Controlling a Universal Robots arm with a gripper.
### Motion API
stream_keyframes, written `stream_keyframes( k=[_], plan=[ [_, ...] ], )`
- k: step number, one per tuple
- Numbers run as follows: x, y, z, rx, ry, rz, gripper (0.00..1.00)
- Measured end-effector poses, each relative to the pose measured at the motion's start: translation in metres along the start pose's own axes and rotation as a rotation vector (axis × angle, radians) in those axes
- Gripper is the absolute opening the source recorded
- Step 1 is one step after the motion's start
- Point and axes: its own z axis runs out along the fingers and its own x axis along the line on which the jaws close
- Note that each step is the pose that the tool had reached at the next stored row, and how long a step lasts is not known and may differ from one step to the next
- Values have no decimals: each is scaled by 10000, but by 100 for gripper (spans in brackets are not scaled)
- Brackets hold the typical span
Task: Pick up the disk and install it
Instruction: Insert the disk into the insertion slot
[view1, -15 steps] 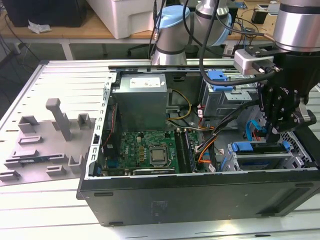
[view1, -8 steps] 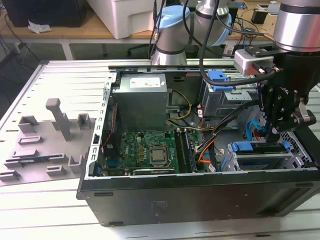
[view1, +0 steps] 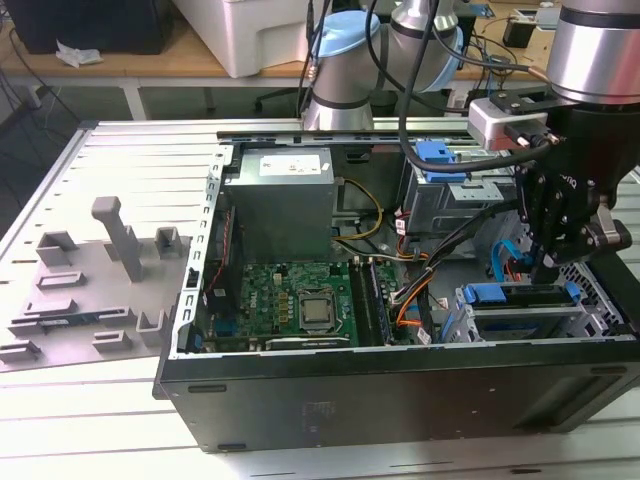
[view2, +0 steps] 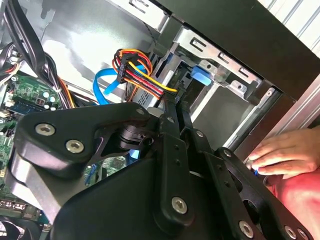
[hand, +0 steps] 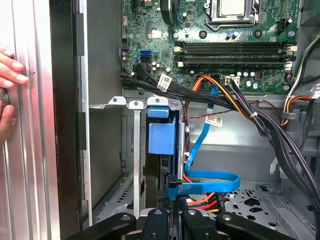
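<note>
The disk (view1: 520, 294) sits on edge in the drive cage (view1: 455, 318) at the front corner of the open computer case, on the exterior view's right. Its blue carrier tab (hand: 161, 137) shows in the first wrist view, and its blue tab (view2: 201, 75) in the second wrist view. My gripper (view1: 546, 268) hangs just above the disk's rear end, beside the cables. In both wrist views the two slim fingers (view2: 169, 120) lie close together, shut, with their tips (hand: 173, 186) at the disk's edge; I cannot tell whether they touch it.
A person's hand (hand: 9, 75) is at the table top beside the case. Blue data cable (hand: 205, 181) and coloured power wires (view2: 142, 75) crowd the cage. Motherboard (view1: 290, 300), grey power supply box (view1: 278, 205), a blue bracket (view1: 435, 160) and a grey fixture tray (view1: 90, 280) lie around.
</note>
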Motion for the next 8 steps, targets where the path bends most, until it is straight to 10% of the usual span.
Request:
stream_keyframes(
  k=[8],
  plan=[
    [0, 0, 0, 1, -38, 5, 16]
  ],
)
